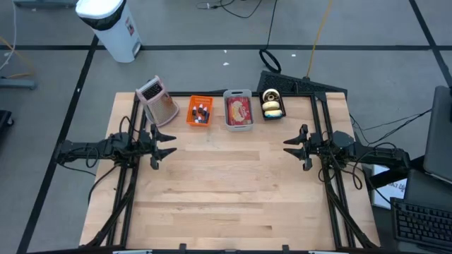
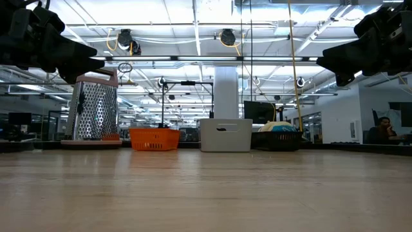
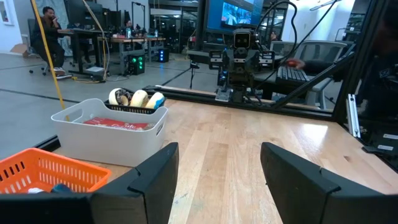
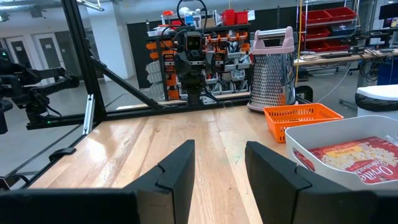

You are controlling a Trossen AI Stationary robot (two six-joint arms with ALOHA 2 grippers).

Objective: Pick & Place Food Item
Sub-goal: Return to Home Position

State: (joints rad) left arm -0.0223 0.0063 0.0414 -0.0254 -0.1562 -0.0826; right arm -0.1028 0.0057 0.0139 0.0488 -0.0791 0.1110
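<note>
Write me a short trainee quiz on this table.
1. True or false: the left gripper holds a bottle.
2. What stands between the orange bin and the black basket? A) a kettle B) the white bin C) a toaster
3. Fill in: the right gripper is ____ (open or shut).
Key: 1 false; 2 B; 3 open.

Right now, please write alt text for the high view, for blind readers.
Two arms wait at opposite sides of the table, left gripper and right gripper open, facing each other. Along the far edge stand a grater, orange bin, white bin and black basket.
</note>
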